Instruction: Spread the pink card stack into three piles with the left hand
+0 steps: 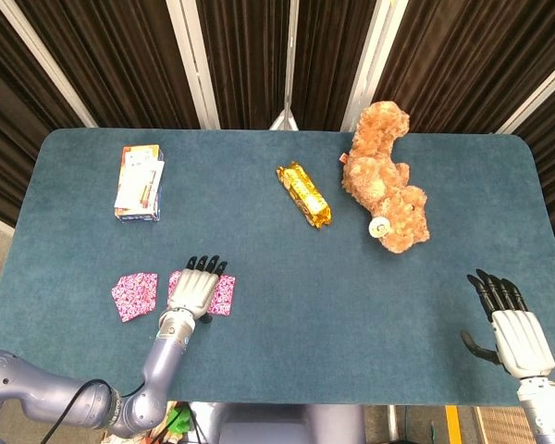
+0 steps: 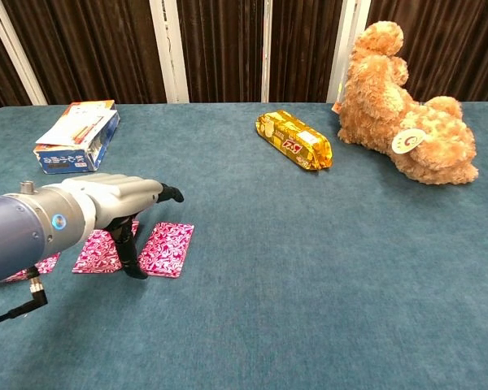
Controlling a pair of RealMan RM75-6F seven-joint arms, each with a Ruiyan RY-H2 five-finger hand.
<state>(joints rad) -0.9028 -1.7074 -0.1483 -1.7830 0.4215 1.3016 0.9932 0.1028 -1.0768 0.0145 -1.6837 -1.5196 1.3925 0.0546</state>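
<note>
The pink patterned cards lie in separate patches near the table's front left. In the head view one pile lies free at the left. My left hand is held open just above the others, with a pink edge showing right of its fingers. The chest view shows a right pile, a middle pile and a sliver of the far left one behind my left hand. Its fingers are stretched out and its thumb reaches down between the piles. My right hand lies open at the front right, holding nothing.
A white and blue carton sits at the back left. A gold snack packet lies mid-table at the back, with a brown teddy bear on its side to the right. The blue table top stretches between my two hands.
</note>
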